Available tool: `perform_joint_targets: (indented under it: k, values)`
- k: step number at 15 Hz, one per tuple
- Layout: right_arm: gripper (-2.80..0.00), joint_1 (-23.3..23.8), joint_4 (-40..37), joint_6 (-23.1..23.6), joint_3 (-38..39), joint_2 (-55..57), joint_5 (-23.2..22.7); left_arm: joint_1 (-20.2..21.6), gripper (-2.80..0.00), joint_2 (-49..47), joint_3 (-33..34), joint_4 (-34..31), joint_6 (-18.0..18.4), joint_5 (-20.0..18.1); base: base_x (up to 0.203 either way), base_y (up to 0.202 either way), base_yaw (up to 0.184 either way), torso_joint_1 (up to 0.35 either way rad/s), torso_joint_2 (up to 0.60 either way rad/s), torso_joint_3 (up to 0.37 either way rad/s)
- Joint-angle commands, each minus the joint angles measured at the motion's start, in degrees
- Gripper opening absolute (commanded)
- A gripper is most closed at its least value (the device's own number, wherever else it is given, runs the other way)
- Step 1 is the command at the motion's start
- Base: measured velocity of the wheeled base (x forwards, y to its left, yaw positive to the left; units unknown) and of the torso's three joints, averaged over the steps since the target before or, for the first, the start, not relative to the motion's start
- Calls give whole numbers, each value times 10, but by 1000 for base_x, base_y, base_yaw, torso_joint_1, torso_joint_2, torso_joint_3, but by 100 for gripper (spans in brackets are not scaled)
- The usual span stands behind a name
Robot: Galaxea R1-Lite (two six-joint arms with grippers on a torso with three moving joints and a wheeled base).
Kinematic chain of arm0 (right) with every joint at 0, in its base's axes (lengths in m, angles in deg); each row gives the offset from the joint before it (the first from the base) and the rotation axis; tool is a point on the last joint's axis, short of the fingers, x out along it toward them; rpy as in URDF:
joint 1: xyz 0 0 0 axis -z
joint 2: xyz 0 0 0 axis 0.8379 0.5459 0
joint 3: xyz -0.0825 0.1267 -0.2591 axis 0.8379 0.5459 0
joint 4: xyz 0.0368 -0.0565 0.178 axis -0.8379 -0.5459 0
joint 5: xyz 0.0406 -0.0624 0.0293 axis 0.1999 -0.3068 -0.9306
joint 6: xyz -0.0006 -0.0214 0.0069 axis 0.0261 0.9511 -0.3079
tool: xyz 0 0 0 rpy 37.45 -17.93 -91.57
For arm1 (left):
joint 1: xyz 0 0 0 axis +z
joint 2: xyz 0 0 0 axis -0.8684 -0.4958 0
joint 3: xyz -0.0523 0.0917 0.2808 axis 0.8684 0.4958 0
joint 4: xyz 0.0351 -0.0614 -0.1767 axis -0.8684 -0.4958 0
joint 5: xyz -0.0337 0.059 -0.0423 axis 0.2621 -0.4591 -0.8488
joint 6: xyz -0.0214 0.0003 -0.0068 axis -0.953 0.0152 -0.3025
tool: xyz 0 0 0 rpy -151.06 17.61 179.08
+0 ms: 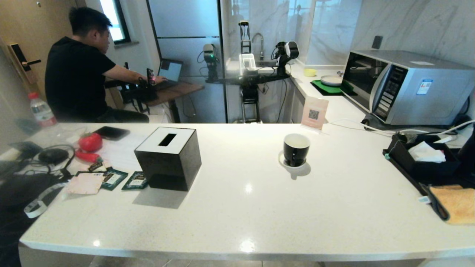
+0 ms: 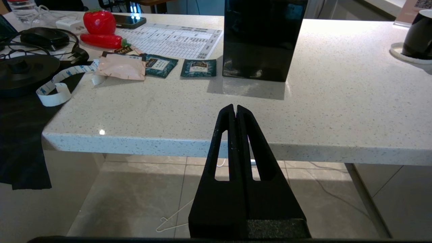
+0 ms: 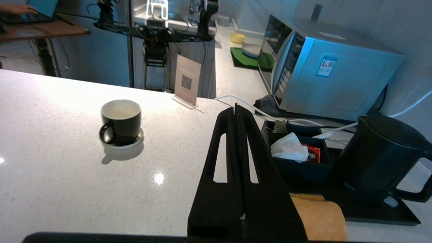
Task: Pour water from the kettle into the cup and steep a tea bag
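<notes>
1. White speckled desk [image 1: 237, 207] fills the view, glossy under the lights.
2. Middle right: the cup [image 1: 295, 148] sits on its saucer [image 1: 293, 164].
3. Left of centre stands a black tissue box [image 1: 169, 157], two dark green sachets [image 1: 126, 180] just beside it.
4. Far right, a black tray [image 3: 378, 212] carries the kettle [image 3: 378, 158]; a QR sign [image 1: 314, 113] stands at the back edge.

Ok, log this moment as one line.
stage: start | left gripper: shut, empty, above counter edge | right gripper: shut, empty, above counter | kettle: on tray | cup: on saucer
</notes>
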Motion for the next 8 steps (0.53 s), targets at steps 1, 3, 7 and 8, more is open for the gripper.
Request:
perform_joint_targets:
  k: [1,3,7,8]
  values:
    - [-280,19,40,0,-25,133,0,0,-280,0,0,0,0,0,0,0,0,0,0,0]
    - [-280,46,81,-2,-53,218,-1,0,-280,0,0,0,0,0,0,0,0,0,0,0]
    - [-280,107,126,-8,-144,376,-4,0,-280,-1,0,0,0,0,0,0,0,0,0,0]
    - [-280,114,129,-8,-170,411,-4,0,-280,0,0,0,0,0,0,0,0,0,0,0]
